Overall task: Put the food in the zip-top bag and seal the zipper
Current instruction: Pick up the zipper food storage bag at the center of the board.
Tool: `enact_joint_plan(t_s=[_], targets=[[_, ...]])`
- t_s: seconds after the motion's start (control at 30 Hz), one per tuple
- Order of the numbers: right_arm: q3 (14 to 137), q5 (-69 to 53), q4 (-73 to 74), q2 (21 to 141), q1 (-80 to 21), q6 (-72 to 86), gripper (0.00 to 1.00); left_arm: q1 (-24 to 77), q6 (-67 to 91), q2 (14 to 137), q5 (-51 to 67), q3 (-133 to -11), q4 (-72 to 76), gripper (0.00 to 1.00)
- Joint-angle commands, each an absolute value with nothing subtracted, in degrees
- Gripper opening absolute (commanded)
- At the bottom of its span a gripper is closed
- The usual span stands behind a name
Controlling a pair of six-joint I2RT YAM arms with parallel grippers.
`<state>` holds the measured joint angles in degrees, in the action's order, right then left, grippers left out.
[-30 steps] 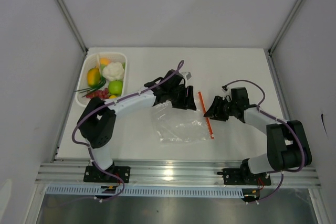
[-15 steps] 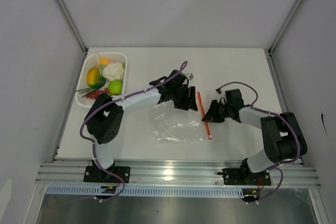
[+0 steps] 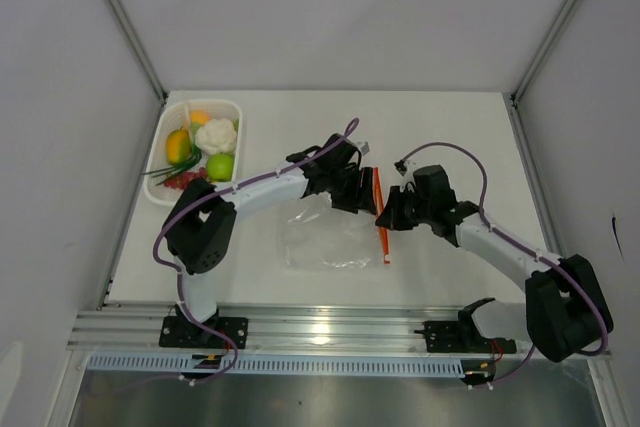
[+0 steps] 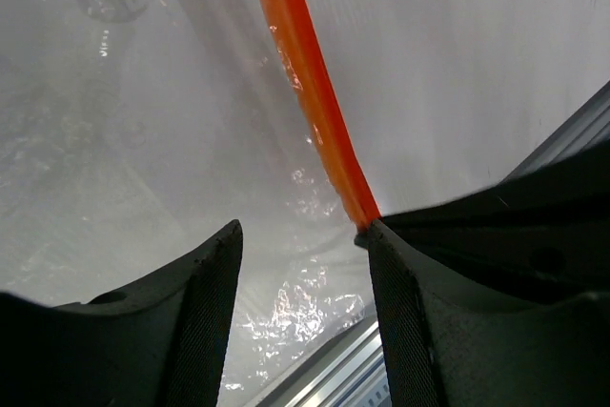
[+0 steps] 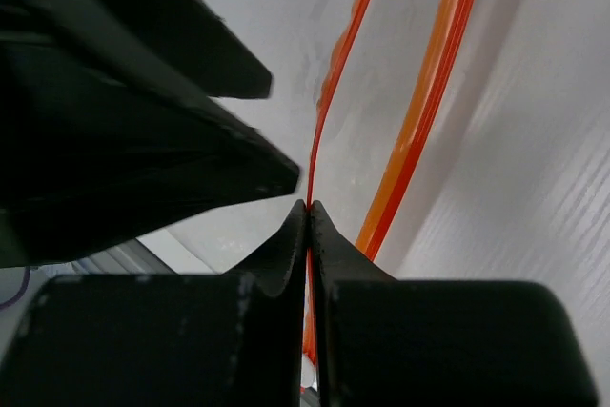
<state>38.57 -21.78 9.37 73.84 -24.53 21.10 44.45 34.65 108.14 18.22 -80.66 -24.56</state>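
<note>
The clear zip-top bag (image 3: 325,247) lies crinkled on the white table between the arms. Its orange-red zipper (image 3: 383,237) runs along the bag's right edge. My right gripper (image 3: 384,215) is shut on one lip of the zipper (image 5: 329,92), pinched thin between the jaws. The other lip (image 5: 429,92) curves away to the right, so the mouth gapes. My left gripper (image 3: 358,197) hovers open over the bag (image 4: 143,140), the zipper (image 4: 305,73) ending at its right fingertip. The food, with a cauliflower (image 3: 216,135), a green apple (image 3: 220,166) and a yellow-orange fruit (image 3: 179,145), sits at the far left.
A white basket (image 3: 237,107) at the table's far left corner holds the food. An aluminium rail (image 3: 320,327) with both arm bases runs along the near edge. Grey walls close in both sides. The two grippers stand almost touching.
My right gripper has closed on the zipper lip and slid left toward the left gripper. The bag's mouth edge came up and shifted left with it. The left gripper stayed open.
</note>
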Motion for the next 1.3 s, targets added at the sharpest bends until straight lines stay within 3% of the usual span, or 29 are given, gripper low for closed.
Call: enact_joint_plan(t_s=[0.0,0.8,1.13,1.27], targets=[[43.06,-14.07,15.02,70.40,-27.42,18.63,0.00,45.26,35.07,105.83,17.84,-82.88,-26.19,0.59],[45.97,-4.92,16.61,66.45,-39.02,21.27,0.00,46.05,36.47,100.46,14.94,-77.79,-23.91,0.61],[47.72,-3.26,17.22,66.27,-41.48,21.27,0.00,46.93,34.45,102.39,12.66,-79.63,-26.37,0.56],[48.78,-2.20,18.54,66.27,-42.80,21.18,0.00,46.93,33.40,102.74,12.57,-80.07,-26.37,0.43]])
